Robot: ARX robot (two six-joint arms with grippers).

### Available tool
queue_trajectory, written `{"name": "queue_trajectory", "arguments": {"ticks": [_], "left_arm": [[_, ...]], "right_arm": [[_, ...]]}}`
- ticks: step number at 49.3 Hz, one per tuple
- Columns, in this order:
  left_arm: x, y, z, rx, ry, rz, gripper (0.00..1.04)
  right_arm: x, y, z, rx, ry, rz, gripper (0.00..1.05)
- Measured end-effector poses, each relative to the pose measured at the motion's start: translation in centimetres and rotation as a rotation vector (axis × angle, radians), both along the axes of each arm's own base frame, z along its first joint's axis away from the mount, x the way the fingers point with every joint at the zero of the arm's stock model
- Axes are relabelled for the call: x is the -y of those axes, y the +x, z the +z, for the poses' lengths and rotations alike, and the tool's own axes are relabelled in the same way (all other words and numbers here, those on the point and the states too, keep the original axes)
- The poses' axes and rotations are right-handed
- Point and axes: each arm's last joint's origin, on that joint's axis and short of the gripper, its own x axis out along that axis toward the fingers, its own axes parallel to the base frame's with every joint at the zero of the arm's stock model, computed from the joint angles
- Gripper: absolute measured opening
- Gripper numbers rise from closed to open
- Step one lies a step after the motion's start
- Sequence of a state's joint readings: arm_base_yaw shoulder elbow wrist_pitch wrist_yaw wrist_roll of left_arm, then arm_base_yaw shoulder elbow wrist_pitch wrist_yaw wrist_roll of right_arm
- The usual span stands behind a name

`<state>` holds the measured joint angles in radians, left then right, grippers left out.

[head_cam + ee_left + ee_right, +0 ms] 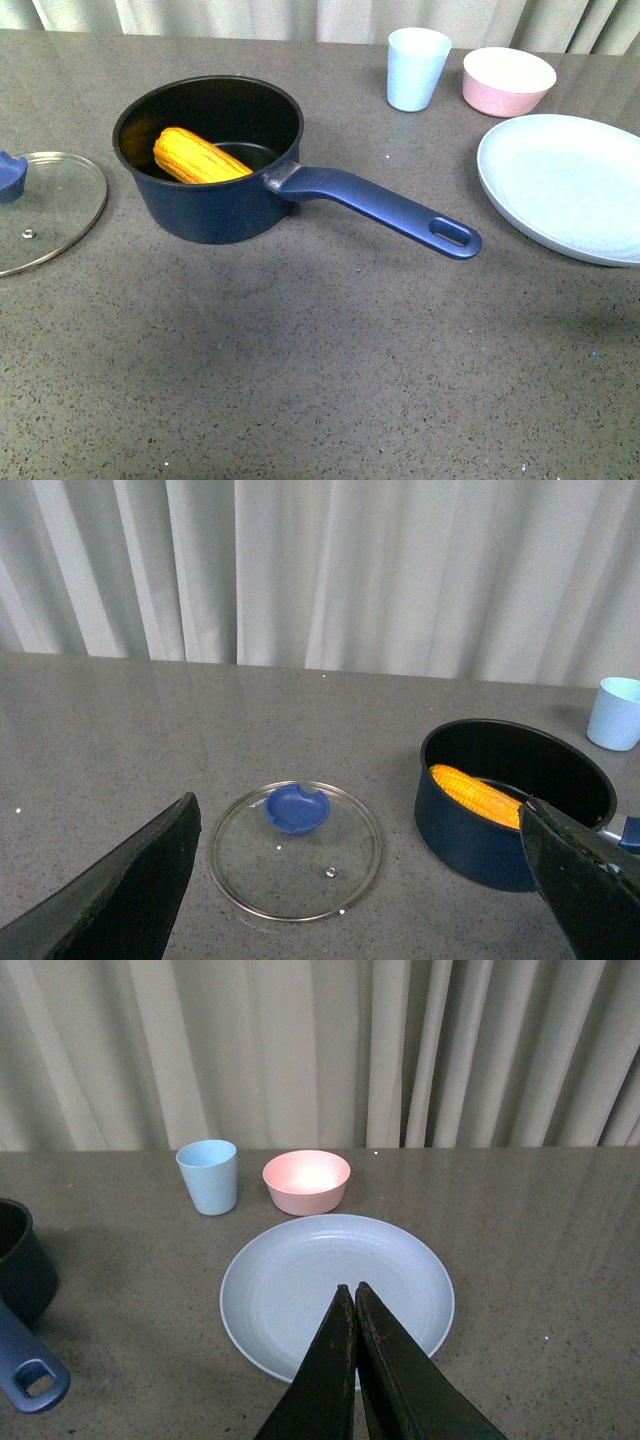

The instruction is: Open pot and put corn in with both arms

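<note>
Left gripper (pixel 355 880) jaws spread wide, empty, above the lid (pixel 296 848); right gripper (pixel 355 1305) jaws clenched on nothing over the plate (pixel 337 1294). Corn (pixel 200 157) already inside the pot (pixel 212 165), lid on the counter (pixel 300 350) at nine o'clock. Seemingly finished: best withdrawn high, clear of the handle (pixel 385 207).

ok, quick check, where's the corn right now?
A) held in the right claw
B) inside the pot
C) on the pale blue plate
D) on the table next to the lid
B: the corn lies inside the open pot, leaning against its wall, with the glass lid off on the table beside it; the right claw is shut and holds nothing.
</note>
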<state>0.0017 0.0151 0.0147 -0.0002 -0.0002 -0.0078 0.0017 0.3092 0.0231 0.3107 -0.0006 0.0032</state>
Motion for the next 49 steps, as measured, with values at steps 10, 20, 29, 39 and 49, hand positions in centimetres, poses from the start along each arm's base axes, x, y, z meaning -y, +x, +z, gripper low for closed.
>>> {"name": "queue_trajectory", "arguments": {"ticks": [10,20,29,39,49], "left_arm": [[0.0,0.0,0.0,0.0,0.0,0.0,0.96],[0.0,0.0,0.0,0.0,0.0,0.0,0.96],[0.0,0.0,0.0,0.0,0.0,0.0,0.96],[0.0,0.0,0.0,0.0,0.0,0.0,0.96],[0.0,0.0,0.0,0.0,0.0,0.0,0.96]], "right_arm": [[0.0,-0.4,0.0,0.0,0.0,0.0,0.02],[0.0,-0.8,0.0,0.0,0.0,0.0,0.02],[0.0,-1.6,-0.5,-0.034,0.0,0.002,0.02],[0.0,-2.0,-0.4,-0.007,0.0,0.0,0.02],[0.0,-2.1,-0.3,-0.006,0.0,0.0,0.21]]}}
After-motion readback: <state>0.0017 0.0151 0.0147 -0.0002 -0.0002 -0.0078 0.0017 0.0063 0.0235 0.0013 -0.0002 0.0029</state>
